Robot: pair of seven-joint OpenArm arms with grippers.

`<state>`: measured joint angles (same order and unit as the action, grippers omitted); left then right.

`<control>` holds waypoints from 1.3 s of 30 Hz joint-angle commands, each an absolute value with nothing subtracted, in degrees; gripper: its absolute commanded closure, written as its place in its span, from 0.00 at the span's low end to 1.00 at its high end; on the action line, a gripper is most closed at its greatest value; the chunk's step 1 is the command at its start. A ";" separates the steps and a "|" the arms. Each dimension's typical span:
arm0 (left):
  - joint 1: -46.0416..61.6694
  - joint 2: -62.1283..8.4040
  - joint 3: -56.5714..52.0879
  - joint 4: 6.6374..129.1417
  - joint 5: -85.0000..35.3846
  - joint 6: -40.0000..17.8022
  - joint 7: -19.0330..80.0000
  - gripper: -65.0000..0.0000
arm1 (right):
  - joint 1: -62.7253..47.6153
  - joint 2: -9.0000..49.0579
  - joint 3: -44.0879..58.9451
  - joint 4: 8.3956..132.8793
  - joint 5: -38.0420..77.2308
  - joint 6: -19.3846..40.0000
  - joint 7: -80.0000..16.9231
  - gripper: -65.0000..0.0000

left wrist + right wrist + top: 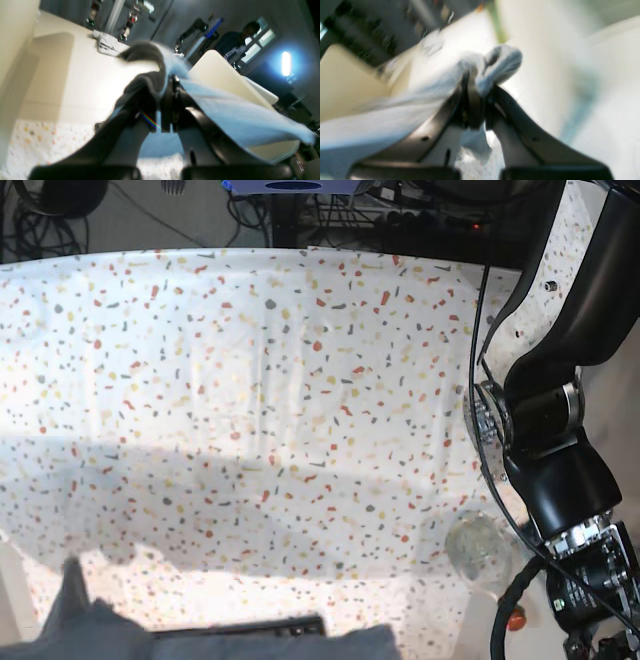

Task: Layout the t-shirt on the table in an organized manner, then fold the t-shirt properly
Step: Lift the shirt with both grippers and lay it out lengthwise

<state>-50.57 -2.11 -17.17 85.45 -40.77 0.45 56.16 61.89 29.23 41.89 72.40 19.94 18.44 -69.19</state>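
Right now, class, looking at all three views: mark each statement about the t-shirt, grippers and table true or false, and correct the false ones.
1. The left gripper is shut on the t-shirt. True.
2. The right gripper is open and empty. False: it is shut on the t-shirt.
3. The t-shirt lies spread flat across the middle of the table. False: in the base view only a strip shows at the bottom edge.
4. The table has a speckled cloth. True.

t-shirt (pixel 90 635) cut off by bottom edge; right tool (pixel 477 100) view heavily blurred, perhaps motion.
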 commanded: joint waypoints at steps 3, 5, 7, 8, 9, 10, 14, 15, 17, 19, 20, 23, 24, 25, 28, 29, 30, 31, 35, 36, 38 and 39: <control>-45.41 -2.42 -17.10 89.89 -43.12 0.66 55.08 1.00 | 55.96 28.88 41.63 78.64 20.44 18.59 -69.41 1.00; -39.34 -2.42 -17.10 92.53 -43.30 0.66 54.99 1.00 | 49.80 28.62 41.63 81.01 20.53 18.59 -69.14 1.00; -32.04 -2.51 -16.84 94.64 -43.21 0.66 54.90 1.00 | 43.12 27.30 41.89 81.63 22.11 18.59 -68.88 1.00; -28.70 -2.51 -16.92 94.90 -43.12 0.66 54.90 1.00 | 39.60 26.68 43.03 81.27 23.52 18.59 -68.18 1.00; -25.10 -2.51 -16.75 95.08 -43.12 0.66 54.90 1.00 | 35.38 26.07 45.14 80.84 25.27 18.59 -66.95 1.00; -22.11 -2.51 -16.57 94.81 -43.12 0.57 54.81 1.00 | 31.96 25.01 46.73 79.78 26.68 18.59 -65.36 1.00; -11.47 -2.51 -17.19 91.38 -43.03 0.40 54.11 1.00 | 19.56 22.20 50.86 72.92 28.79 18.59 -57.89 1.00; -9.01 -2.95 -17.19 90.77 -43.03 0.40 52.53 1.00 | 17.10 21.67 51.56 70.73 28.88 18.59 -56.22 1.00; -3.21 -5.41 -16.57 89.80 -43.03 0.40 48.31 1.00 | 12.09 20.97 52.00 66.51 28.88 19.47 -52.79 1.00; 1.19 -7.34 -16.48 89.80 -43.12 0.40 46.20 1.00 | 8.66 20.88 51.91 64.13 28.88 22.90 -50.77 1.00; 2.77 -8.13 -16.48 90.15 -43.12 0.40 45.76 1.00 | 7.52 20.88 51.91 63.43 28.88 24.13 -50.33 1.00; 6.37 -9.63 -16.75 90.42 -43.12 0.40 45.67 1.00 | 3.82 20.79 51.91 63.16 28.88 24.57 -49.89 1.00; 7.78 -9.89 -16.92 90.33 -43.12 0.40 45.58 1.00 | 2.59 20.79 51.91 63.08 28.88 24.57 -49.89 1.00; 9.27 -10.24 -17.01 90.33 -43.12 0.31 45.58 1.00 | 1.45 20.70 51.91 63.08 28.88 24.57 -49.89 1.00; 13.32 -10.86 -17.10 90.42 -43.03 0.31 45.49 1.00 | -1.71 19.47 52.00 63.43 28.88 24.66 -49.71 1.00; 14.46 -11.30 -17.10 90.42 -43.03 0.31 45.49 1.00 | -2.42 19.38 52.35 63.43 28.88 24.66 -49.71 1.00; 15.34 -11.38 -17.10 90.42 -43.03 0.31 45.49 1.00 | -2.95 19.21 53.23 63.43 28.88 24.66 -49.71 1.00; 16.31 -11.38 -17.19 90.42 -43.03 0.31 45.49 1.00 | -3.30 19.21 53.67 63.43 28.88 24.66 -49.80 1.00; 18.86 -12.09 -17.19 89.89 -43.03 0.31 43.91 1.00 | -5.67 18.59 54.37 63.43 28.88 24.66 -49.80 1.00; 19.74 -12.53 -16.84 89.89 -43.03 0.31 42.33 1.00 | -6.46 18.51 54.46 63.43 28.88 24.66 -49.80 1.00; 21.14 -12.70 -17.01 89.89 -43.03 0.31 39.96 1.00 | -7.52 18.51 54.46 63.43 28.88 24.66 -49.80 1.00; 21.32 -12.79 -17.10 89.80 -42.95 0.31 39.87 1.00 | -7.87 18.42 54.46 63.43 28.88 24.66 -49.71 1.00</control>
<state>21.80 -11.99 -16.64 88.97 -42.92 0.03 41.36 -8.38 16.75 54.04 62.30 28.56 24.53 -51.20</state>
